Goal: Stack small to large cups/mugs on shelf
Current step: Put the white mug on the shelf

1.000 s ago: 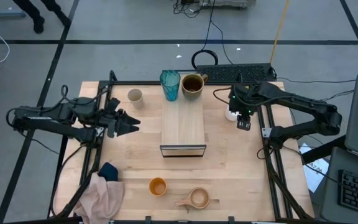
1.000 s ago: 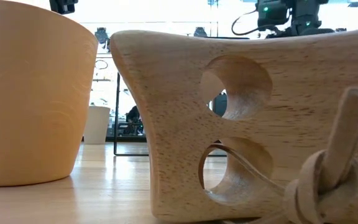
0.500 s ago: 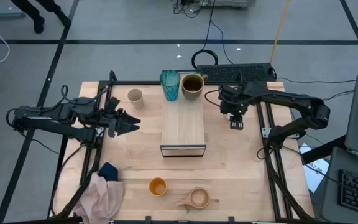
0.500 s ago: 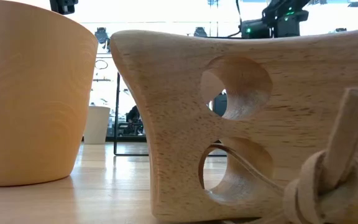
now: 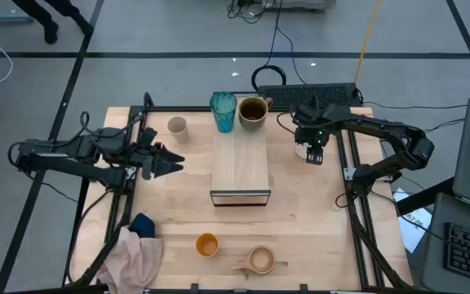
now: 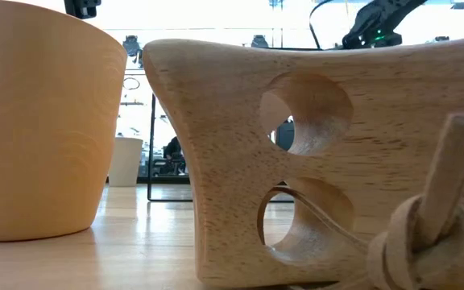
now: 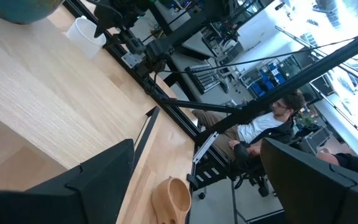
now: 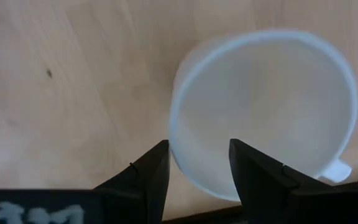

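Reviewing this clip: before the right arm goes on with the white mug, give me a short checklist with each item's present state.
1. Right gripper straddles the rim of the round white mug, one finger inside, one outside: ok.
2. Grip closed on the rim: not yet.
3. Mug upright on the wooden tabletop: ok.
4. Flat top of the long light-wood shelf box bare at the near end for placing: ok.
5. Left gripper open, parked left of the shelf, clear of the path: ok.
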You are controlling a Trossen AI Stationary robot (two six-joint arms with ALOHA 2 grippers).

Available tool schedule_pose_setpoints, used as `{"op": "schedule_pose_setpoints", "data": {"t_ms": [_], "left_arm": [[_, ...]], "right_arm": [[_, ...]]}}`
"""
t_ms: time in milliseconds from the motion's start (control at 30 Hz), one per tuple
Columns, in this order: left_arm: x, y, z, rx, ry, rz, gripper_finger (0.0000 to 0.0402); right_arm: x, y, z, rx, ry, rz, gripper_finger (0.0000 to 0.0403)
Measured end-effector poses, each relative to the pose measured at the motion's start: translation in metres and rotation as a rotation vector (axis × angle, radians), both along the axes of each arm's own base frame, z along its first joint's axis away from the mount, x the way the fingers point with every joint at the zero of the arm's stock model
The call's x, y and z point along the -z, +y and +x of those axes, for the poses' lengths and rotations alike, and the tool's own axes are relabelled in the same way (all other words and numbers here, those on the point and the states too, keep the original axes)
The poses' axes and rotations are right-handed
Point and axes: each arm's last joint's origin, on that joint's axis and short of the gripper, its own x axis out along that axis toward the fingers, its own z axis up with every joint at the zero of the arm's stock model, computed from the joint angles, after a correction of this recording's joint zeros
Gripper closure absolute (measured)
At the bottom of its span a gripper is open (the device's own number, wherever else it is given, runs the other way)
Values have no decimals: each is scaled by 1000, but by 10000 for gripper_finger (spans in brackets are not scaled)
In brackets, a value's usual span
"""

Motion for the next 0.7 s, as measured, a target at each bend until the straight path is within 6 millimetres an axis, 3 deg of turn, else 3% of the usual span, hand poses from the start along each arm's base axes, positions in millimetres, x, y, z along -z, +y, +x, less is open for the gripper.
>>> {"op": "schedule_pose_setpoints", "data": {"t_ms": [133, 333, 567, 700], "left_arm": [[0, 0, 0, 0, 0, 0, 53], [0, 0, 0, 0, 0, -1, 53], [1, 0, 2, -4, 9, -22, 53], [2, 0, 4, -4, 18, -25, 53]], "right_arm": [[4, 0, -4, 11, 15, 12, 278], [6, 0, -5, 9, 23, 16, 390], [2, 3, -8, 20, 21, 16, 400], [-13, 12, -16, 29, 1, 2, 401]]}}
